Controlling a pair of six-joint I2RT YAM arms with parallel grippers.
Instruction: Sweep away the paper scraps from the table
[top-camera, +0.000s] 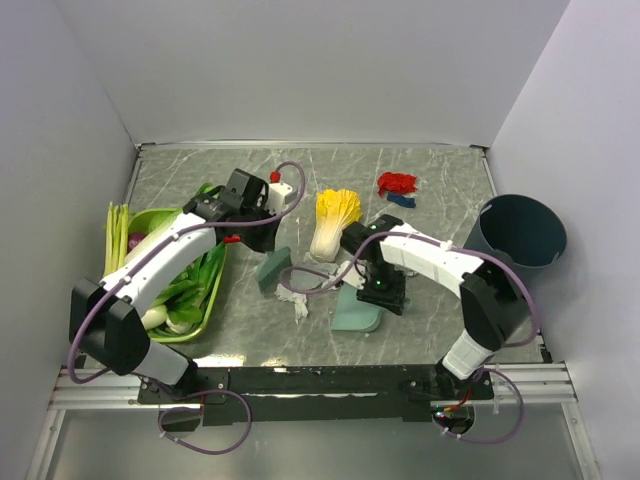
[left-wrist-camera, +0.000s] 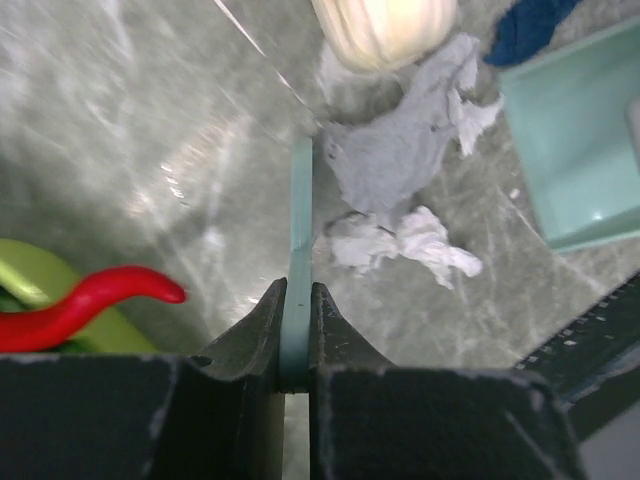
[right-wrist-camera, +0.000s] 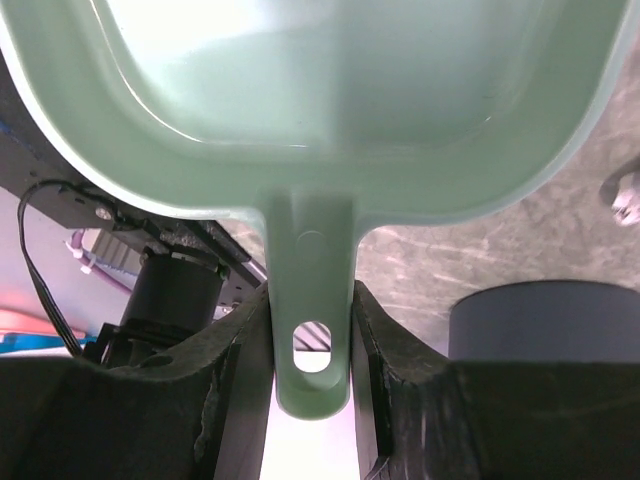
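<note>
White paper scraps (top-camera: 300, 302) lie on the marble table (top-camera: 430, 165) between a teal scraper (top-camera: 273, 270) and a pale green dustpan (top-camera: 357, 312). More white scraps (top-camera: 346, 270) lie by the dustpan. Red scraps (top-camera: 397, 182) and a blue scrap (top-camera: 402, 200) lie at the back right. My left gripper (top-camera: 266, 243) is shut on the scraper; in the left wrist view (left-wrist-camera: 297, 295) the scraper's thin blade (left-wrist-camera: 300, 200) points at white and grey wads (left-wrist-camera: 400, 240). My right gripper (top-camera: 372, 294) is shut on the dustpan handle (right-wrist-camera: 312, 330).
A napa cabbage (top-camera: 333, 222) lies just behind the scraps. A green vegetable tray (top-camera: 195, 325) stands at the left, with a red chili (left-wrist-camera: 85, 300) at its edge. A dark round bin (top-camera: 522, 232) stands at the right table edge.
</note>
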